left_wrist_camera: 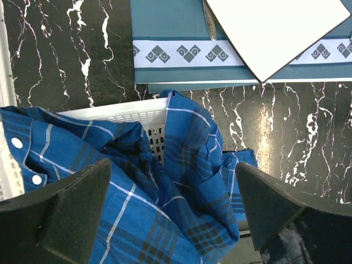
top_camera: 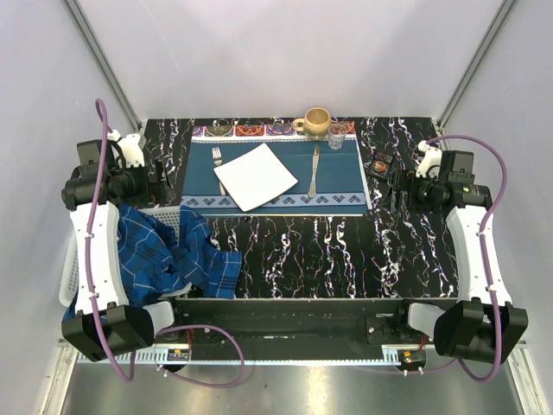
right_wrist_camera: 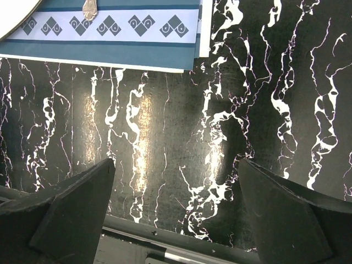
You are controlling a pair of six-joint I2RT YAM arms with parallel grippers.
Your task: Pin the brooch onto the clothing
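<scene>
The blue and navy plaid shirt (top_camera: 177,251) lies crumpled in and over a white basket (top_camera: 67,272) at the table's left front. In the left wrist view the shirt (left_wrist_camera: 137,209) fills the lower half, with two white buttons at the left. My left gripper (top_camera: 162,186) (left_wrist_camera: 173,165) is open and empty, just above the shirt. A small reddish-brown brooch (top_camera: 381,162) lies on the black table at the right, just beyond the placemat's edge. My right gripper (top_camera: 396,183) (right_wrist_camera: 176,162) is open and empty beside it, over bare table. The brooch is out of the right wrist view.
A teal placemat (top_camera: 346,186) at the back middle holds a white square plate (top_camera: 255,175), a fork (top_camera: 218,158) and a knife (top_camera: 314,170). A tan cup (top_camera: 316,121) and a small glass (top_camera: 337,133) stand on its back edge. The basket rim (left_wrist_camera: 126,113) shows under the shirt.
</scene>
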